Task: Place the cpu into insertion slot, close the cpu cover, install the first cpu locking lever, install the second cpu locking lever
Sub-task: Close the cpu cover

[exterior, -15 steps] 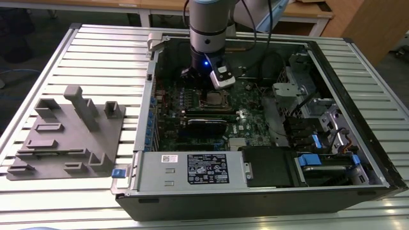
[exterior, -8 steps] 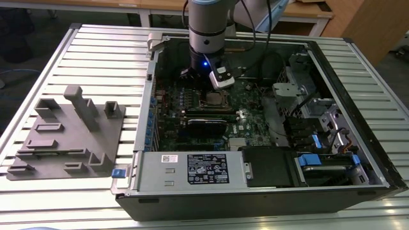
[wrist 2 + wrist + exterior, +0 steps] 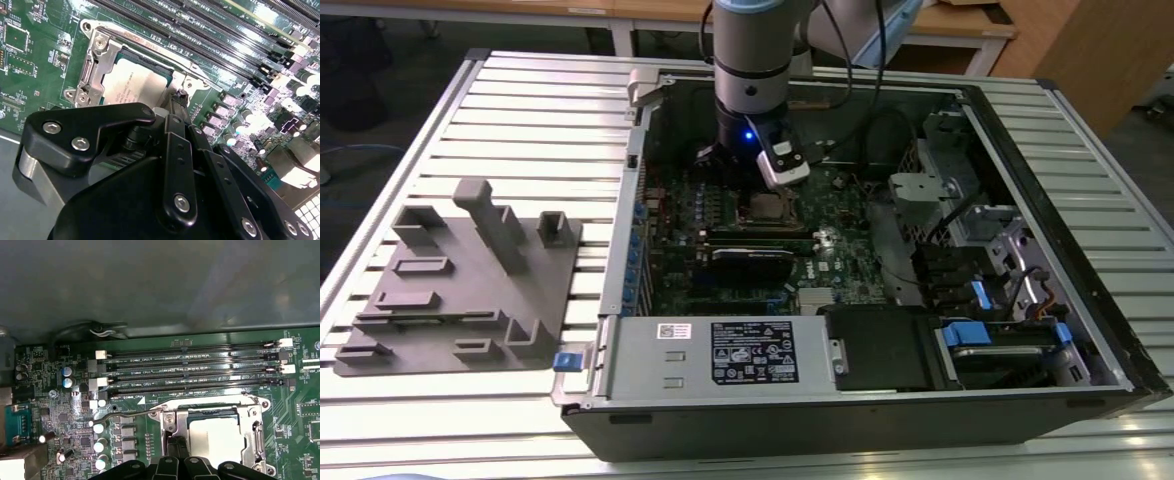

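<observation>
CPU (image 3: 132, 85) lies in the slot (image 3: 210, 414), upper left of centre in the second wrist view, cover (image 3: 94, 70) shut over it; those steps appear done. Gripper (image 3: 178, 99), fingers together, sits at the cover's right edge. Lever (image 3: 125, 415), left in the first wrist view: latching unclear.

Exterior view: high, looking down into open computer case (image 3: 854, 430). Both wrist views: close over motherboard (image 3: 30, 75) (image 3: 65, 430), sharing cpu (image 3: 132, 85) (image 3: 217, 437).

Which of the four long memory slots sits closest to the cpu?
The memory slot right beside the cpu cover; the other three lie beyond it, farther from the cpu.
</observation>
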`<state>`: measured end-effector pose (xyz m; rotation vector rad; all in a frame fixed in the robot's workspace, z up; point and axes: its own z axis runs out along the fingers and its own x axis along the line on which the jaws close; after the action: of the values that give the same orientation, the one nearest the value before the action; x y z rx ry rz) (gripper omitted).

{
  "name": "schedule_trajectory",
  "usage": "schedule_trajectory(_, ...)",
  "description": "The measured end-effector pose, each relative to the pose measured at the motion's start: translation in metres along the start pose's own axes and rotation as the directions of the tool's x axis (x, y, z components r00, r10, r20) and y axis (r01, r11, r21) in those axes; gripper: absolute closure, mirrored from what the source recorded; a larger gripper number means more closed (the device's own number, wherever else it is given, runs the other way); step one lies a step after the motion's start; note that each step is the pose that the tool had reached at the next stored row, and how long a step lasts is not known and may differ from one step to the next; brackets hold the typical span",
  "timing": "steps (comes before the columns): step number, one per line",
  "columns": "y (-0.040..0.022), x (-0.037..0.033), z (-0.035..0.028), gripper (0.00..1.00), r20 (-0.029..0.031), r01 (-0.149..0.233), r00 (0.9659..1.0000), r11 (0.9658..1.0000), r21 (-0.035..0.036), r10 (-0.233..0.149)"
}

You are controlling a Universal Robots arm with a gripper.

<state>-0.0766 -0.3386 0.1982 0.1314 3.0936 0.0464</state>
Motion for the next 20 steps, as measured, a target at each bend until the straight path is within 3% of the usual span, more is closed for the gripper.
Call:
schedule_trajectory(10,0.0004,-0.0002,-0.0004,0.89,0.0014,0.0,1.0,1.0,-0.0024,0.0)
schedule_trajectory(20,0.001,-0.0012,-0.0256,0.89,0.0005,0.0,1.0,1.0,-0.0009,0.0)
